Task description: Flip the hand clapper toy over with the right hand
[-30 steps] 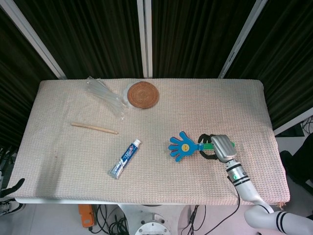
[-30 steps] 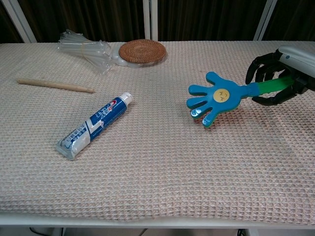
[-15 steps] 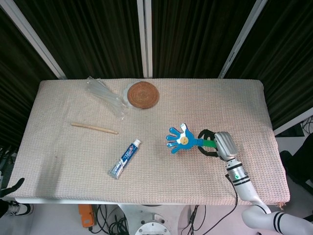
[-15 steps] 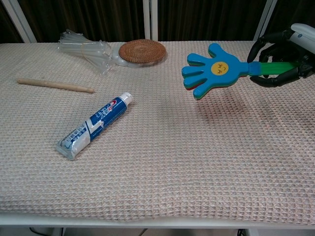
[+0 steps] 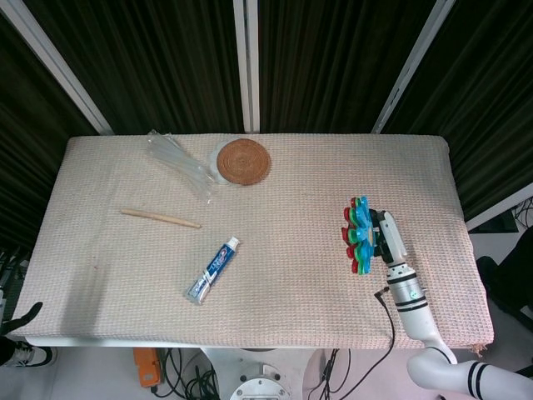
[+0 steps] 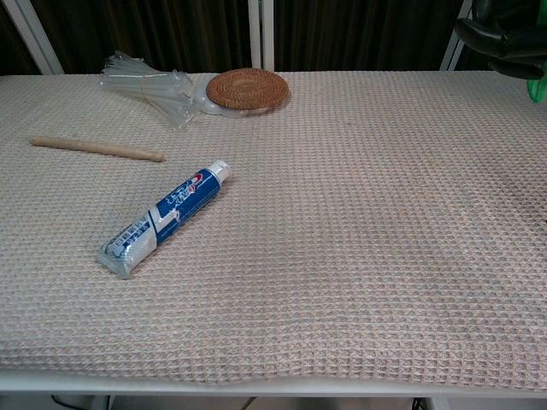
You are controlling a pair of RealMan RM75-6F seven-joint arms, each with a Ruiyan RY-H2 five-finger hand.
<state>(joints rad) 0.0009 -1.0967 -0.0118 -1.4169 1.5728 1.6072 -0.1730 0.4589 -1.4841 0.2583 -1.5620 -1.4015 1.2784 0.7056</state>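
Observation:
The hand clapper toy [image 5: 357, 232] is lifted off the table at the right side and turned on edge, so its blue, green and red layers show stacked from above. My right hand [image 5: 384, 237] grips its green handle just right of the layers. In the chest view only the dark fingers [image 6: 500, 34] of the right hand show at the top right corner, with a bit of the toy's green handle [image 6: 538, 90] below them. The blue palm is out of that view. A dark shape at the lower left edge is my left hand [image 5: 22, 319], above table level.
A toothpaste tube [image 5: 212, 269] lies left of centre. A wooden stick [image 5: 160, 217], a bundle of clear plastic [image 5: 179, 163] and a round woven coaster [image 5: 243, 161] lie further back. The woven table cover [image 5: 283, 200] ends near the right hand.
The right hand has raised the clapper further and rolled it from flat, face up, onto its edge. In the chest view the toy has risen almost out of frame.

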